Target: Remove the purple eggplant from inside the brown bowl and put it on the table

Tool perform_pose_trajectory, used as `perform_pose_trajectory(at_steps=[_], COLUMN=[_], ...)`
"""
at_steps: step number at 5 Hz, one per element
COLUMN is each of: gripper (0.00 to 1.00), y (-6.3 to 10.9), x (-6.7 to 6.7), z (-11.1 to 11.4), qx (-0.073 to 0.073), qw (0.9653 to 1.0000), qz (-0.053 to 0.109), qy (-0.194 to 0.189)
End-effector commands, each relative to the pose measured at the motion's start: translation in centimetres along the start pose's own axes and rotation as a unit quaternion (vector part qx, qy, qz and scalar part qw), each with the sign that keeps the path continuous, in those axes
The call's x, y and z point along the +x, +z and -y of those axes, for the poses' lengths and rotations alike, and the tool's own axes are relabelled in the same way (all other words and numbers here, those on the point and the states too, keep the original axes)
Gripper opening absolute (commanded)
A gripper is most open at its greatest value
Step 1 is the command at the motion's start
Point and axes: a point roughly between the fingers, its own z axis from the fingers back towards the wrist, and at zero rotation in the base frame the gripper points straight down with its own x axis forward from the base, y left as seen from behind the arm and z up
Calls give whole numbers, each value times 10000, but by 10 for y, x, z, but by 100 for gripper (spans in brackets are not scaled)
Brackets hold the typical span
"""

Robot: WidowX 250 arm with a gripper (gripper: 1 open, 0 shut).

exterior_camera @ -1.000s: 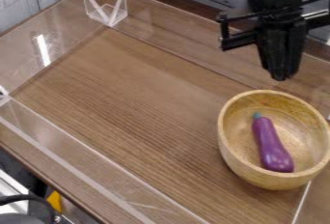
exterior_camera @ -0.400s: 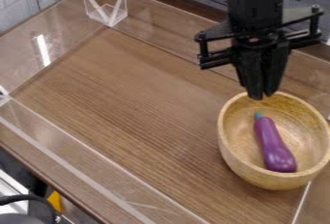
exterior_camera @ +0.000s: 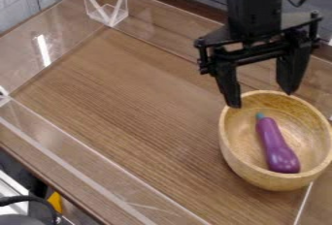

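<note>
The purple eggplant (exterior_camera: 273,144) lies inside the brown bowl (exterior_camera: 236,147) at the table's right front, its green stem cap pointing away from the camera. My gripper (exterior_camera: 261,88) hangs above the bowl's far rim, open, its two black fingers (exterior_camera: 232,91) spread wide with nothing between them. The left finger's tip is just outside the bowl's rim, the right one over its far side. The eggplant is below and in front of the gripper, apart from it. The wood-grain table (exterior_camera: 130,112) spreads out to the left.
Low clear acrylic walls (exterior_camera: 78,161) border the tabletop on the front and left. A clear acrylic bracket (exterior_camera: 107,6) stands at the far left corner. The bowl sits close to the right front wall.
The gripper was shut a second ago and has opened wide. It has shifted left and lowered toward the bowl's far rim. Eggplant and bowl have not moved.
</note>
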Motion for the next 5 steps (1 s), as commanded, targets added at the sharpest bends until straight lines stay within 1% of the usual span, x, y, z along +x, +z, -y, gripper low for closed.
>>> perform_pose_trajectory(at_steps=[1, 2, 3, 4, 5], gripper=[100, 100, 100, 100, 100], y=[-2, -8, -15, -25, -34], x=[0, -1, -2, -4, -3], z=[6, 6, 7, 12, 15], qx=[-70, 6, 64, 102, 95], qw=[9998, 9998, 9994, 9984, 9968], qz=[99, 87, 77, 83, 98], qy=[-148, -192, -321, -548, -790])
